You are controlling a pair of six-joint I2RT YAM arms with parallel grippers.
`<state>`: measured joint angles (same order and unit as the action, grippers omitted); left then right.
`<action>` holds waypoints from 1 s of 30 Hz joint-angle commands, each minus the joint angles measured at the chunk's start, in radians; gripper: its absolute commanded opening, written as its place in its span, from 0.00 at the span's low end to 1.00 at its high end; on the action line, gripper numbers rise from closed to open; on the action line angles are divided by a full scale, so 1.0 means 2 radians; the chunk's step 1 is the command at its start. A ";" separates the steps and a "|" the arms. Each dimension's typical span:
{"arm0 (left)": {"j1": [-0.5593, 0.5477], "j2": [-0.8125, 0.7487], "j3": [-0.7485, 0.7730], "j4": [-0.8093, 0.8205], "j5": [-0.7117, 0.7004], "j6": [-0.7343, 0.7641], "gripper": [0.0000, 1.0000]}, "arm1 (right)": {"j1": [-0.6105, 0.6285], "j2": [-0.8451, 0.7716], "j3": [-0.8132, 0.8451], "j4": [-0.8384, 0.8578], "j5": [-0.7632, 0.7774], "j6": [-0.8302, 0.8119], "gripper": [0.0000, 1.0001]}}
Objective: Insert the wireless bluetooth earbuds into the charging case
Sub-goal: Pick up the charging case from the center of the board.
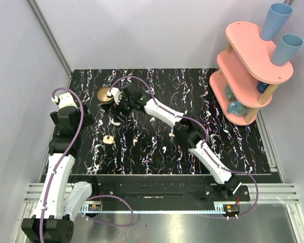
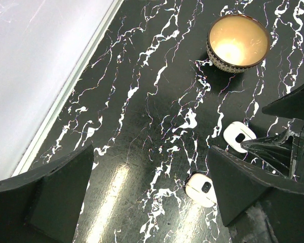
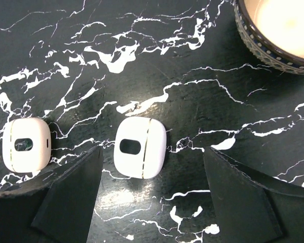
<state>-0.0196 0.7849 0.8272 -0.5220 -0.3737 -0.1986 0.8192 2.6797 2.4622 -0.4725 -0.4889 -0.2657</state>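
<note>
One charging case (image 3: 141,147) framed between spread fingers of right gripper (image 3: 153,152), untouched; left gripper (image 2: 151,152) likewise opened wide.

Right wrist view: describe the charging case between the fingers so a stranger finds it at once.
Start at the brass bowl, top right. Below-left of it two white cases lie on the black marbled table. The charging case sits between the open fingers; its twin lies outside them, farther from the bowl.
</note>
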 commanded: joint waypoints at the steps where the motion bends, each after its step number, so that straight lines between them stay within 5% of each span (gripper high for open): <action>1: 0.002 -0.008 0.003 0.015 0.001 0.006 0.99 | 0.011 0.009 0.019 0.001 0.022 -0.007 0.88; 30: 0.001 -0.008 0.003 0.014 0.004 0.006 0.99 | 0.037 0.027 0.024 -0.028 0.108 -0.033 0.77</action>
<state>-0.0196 0.7853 0.8272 -0.5220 -0.3733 -0.1986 0.8707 2.7190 2.4775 -0.5060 -0.3130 -0.3065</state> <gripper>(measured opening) 0.988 0.774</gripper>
